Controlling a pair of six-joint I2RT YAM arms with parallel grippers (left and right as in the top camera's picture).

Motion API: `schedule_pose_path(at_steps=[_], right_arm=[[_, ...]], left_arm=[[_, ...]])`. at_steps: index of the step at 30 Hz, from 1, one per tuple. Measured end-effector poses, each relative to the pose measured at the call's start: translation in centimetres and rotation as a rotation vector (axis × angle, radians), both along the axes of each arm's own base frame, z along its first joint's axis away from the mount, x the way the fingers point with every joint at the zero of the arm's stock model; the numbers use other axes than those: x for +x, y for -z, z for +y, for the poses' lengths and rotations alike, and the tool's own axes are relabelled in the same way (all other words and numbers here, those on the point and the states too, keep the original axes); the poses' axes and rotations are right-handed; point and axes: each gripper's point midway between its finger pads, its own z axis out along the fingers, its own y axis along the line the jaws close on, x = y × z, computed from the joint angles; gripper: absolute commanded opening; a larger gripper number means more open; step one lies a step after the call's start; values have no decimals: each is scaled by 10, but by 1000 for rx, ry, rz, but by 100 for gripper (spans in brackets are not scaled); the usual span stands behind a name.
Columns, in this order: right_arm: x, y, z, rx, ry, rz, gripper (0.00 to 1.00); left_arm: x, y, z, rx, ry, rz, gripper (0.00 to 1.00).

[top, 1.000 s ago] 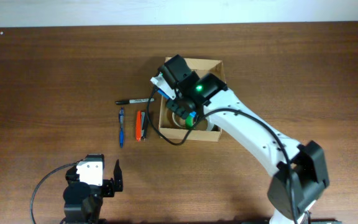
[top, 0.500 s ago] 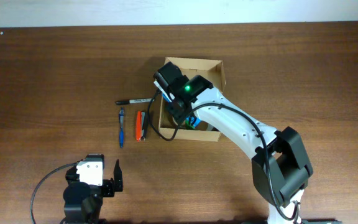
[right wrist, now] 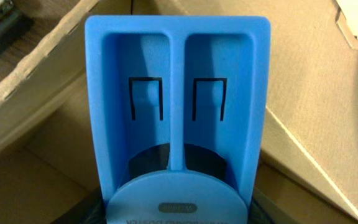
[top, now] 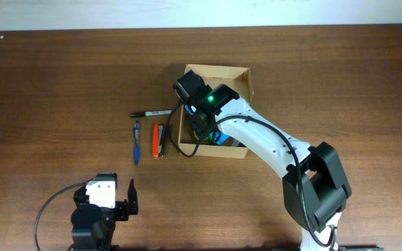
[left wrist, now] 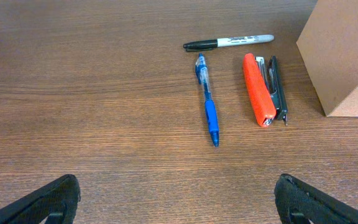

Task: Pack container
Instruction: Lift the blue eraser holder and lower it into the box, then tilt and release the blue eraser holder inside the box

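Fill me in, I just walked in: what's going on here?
The right arm reaches into the cardboard box, a blue plastic item in front of its wrist camera; whether it is gripped is unclear. The left gripper hangs open, holding nothing. A marker, blue pen and orange stapler lie beside the box.

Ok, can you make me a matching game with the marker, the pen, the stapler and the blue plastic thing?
Things:
1 marker
2 pen
3 stapler
4 blue plastic piece

Clues:
A orange
B inside the cardboard box
C black cap
D clear barrel, blue grip

Pairs: 1-C, 2-D, 3-A, 4-B
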Motion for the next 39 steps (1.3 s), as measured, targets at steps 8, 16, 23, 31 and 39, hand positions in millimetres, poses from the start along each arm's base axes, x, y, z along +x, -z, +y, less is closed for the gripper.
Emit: schedule_pose_path(at_steps=[8,16,23,31,39], right_arm=[[-2,1,-2,-7,0,9,66],[-9,3,-7,-30,-1,38,55],[-16,4,-14,-59,-1,67,37],[-23,4,-25,-113,7,89,53],[-23,3,-29,-140,-8,87,71]], left_arm=[[0,0,0,0,0,0,99],[0,0,0,0,0,0,100],[0,0,0,0,0,0,100],[0,0,0,0,0,0,100],[0,0,0,0,0,0,100]])
